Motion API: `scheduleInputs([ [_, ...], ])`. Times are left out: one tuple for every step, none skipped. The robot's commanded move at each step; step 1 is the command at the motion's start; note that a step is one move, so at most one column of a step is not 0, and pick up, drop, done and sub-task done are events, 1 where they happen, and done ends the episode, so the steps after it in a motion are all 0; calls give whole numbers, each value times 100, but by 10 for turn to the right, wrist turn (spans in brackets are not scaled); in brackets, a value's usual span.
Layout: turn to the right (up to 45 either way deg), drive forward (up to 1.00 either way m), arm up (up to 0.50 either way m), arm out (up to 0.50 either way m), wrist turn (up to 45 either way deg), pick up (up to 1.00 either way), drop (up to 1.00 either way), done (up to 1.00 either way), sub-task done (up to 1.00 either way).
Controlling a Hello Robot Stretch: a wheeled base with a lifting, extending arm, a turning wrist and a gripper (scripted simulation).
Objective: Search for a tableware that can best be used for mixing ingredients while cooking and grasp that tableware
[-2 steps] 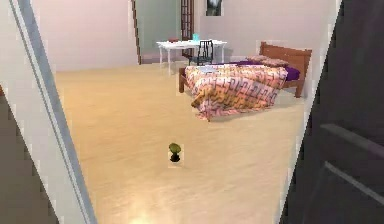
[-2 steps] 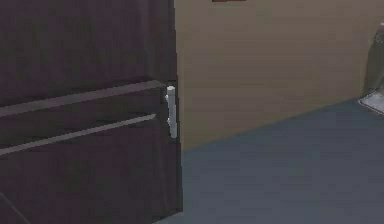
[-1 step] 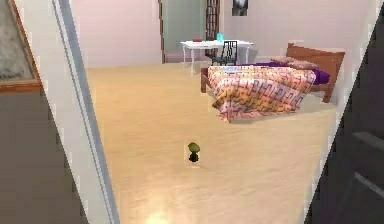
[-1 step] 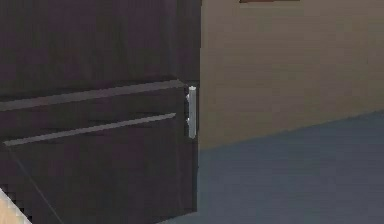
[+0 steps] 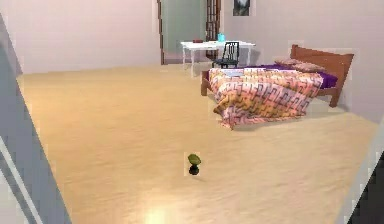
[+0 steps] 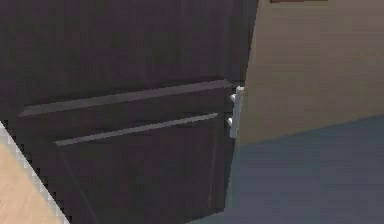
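Bedroom in fwd view: pale wood floor (image 5: 120, 120) over most of the frame, bed (image 5: 265, 90) w/ a patterned cover at right ctr, white desk (image 5: 195, 45) and dark chair (image 5: 230, 53) at upper ctr. A small blue thing (image 5: 221, 38) sits on the desk, w/ a doorway (image 5: 185, 20) behind it. At lower ctr, on bare floor, is a small dark blob (image 5: 194, 165) w/ a greenish top, too small for us to name. Risks as we judge them: driving straight on could roll over the blob. Taking the blue thing for tableware would waste a trip. A bedroom is a poor bet, so the search may run long.

Arm side view: dark panelled door (image 6: 120, 110) across left and ctr, metal latch (image 6: 237, 110) on its edge at right ctr, tan wall (image 6: 320, 70) at upper right, grey-blue floor (image 6: 320, 180) at lower right. The door looks near, so a turn of the base or a reach could strike it. Claw state: we cannot tell, released or clenched.

Where the mixing tableware is we can't tell, so its facing and long axis can't be told either. We'd guess a bowl is round, w/ no long axis, mouth up if it stands.
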Motion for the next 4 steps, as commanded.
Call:
scheduleInputs([
  [0,65,0,0,0,0,0,0,0],
  [-180,0,0,0,0,0,0,0,0],
  [0,100,0,0,0,0,0,0,0],
  [-150,0,0,0,0,0,0,0,0],
])
